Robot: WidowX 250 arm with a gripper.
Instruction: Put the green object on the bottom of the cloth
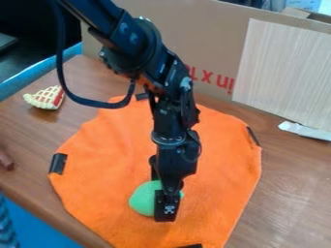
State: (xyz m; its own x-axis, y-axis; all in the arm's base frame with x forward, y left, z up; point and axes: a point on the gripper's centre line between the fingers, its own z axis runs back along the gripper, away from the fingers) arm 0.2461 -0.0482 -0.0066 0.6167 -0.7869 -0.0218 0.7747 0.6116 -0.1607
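With the clock face centred on the orange cloth (113, 145), the green object (142, 199) lies towards six o'clock, a little to the seven side, over the cloth and well inside its edge; the end effector (167, 208) is right at it, its black front part hiding much of the object's right side; whether it is spread or pinching the object, I cannot tell.

The arm (171, 121) comes in from eleven o'clock and hangs down over the middle of the cloth, covering a long strip of it; its cable (61, 72) loops out at about eleven o'clock, crossing in front of the table (284, 179) and the cloth's upper edge.

Black patches sit on the cloth near its rim at twelve, two, nine and between five and six o'clock, the last one cut by the view's edge; a toy pie slice (46, 98) with a lattice top lies on the table at ten o'clock, apart from the cloth; a brown thing (6, 161) pokes in at nine; a cardboard box (188, 34) stands beyond the cloth from twelve to two, with a pale panel (284, 72) against it; a white strip (305, 131) lies near the panel's foot, between two and three.
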